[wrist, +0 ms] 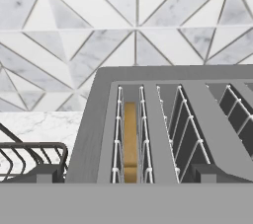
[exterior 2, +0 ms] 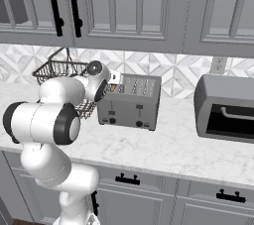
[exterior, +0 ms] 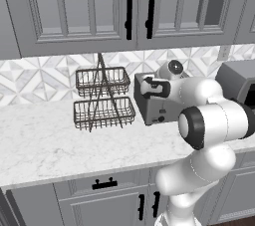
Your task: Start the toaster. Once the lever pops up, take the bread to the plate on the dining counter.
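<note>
The grey toaster (exterior: 155,109) (exterior 2: 130,104) (wrist: 94,134) stands on the kitchen worktop against the tiled wall. A tan slice of bread (wrist: 130,141) sits low in its left slot, and a bit of it shows as a tan patch (exterior 2: 113,88) in the right base view. My gripper (wrist: 124,176) (exterior: 148,89) (exterior 2: 111,89) hovers at the toaster's upper left end, level with its top. It is open, one fingertip on each side of the left slot, with nothing between them. The plate and the dining counter are out of view.
A two-tier wire basket (exterior: 103,101) (exterior 2: 53,72) (wrist: 34,161) stands just left of the toaster. A larger toaster oven (exterior 2: 225,107) (exterior: 238,81) sits to its right. Upper cabinets (exterior: 124,6) hang above the marble worktop (exterior: 45,140).
</note>
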Robot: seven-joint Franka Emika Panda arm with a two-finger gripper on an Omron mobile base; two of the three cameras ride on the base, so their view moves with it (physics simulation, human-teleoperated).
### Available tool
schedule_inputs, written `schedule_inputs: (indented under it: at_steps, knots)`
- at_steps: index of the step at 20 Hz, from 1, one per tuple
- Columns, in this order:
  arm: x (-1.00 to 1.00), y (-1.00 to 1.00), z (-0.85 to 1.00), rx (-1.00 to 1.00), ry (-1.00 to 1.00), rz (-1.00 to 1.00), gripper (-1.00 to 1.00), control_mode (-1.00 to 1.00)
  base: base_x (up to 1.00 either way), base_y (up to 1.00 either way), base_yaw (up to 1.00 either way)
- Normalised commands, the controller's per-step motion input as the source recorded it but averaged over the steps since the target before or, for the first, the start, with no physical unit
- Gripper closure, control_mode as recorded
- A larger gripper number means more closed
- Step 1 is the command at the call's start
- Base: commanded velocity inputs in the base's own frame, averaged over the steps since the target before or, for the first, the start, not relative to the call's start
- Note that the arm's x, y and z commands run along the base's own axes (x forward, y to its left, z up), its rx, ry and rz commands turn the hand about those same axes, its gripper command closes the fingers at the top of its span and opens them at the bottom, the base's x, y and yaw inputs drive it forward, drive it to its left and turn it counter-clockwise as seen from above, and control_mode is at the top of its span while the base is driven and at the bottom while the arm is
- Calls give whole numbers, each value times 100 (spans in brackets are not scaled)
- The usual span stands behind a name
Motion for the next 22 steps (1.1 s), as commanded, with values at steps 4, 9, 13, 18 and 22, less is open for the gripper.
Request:
schedule_inputs:
  at_steps: [4, 9, 13, 18, 22]
  knots:
    - [0, 0, 0, 0, 0, 0, -100, -100, 0, 0, 0]
    - [0, 0, 0, 0, 0, 0, -100, -100, 0, 0, 0]
    - [0, 0, 0, 0, 0, 0, -100, -100, 0, 0, 0]
    - [0, 0, 0, 0, 0, 0, -100, -100, 0, 0, 0]
    - [0, 0, 0, 0, 0, 0, -100, -100, 0, 0, 0]
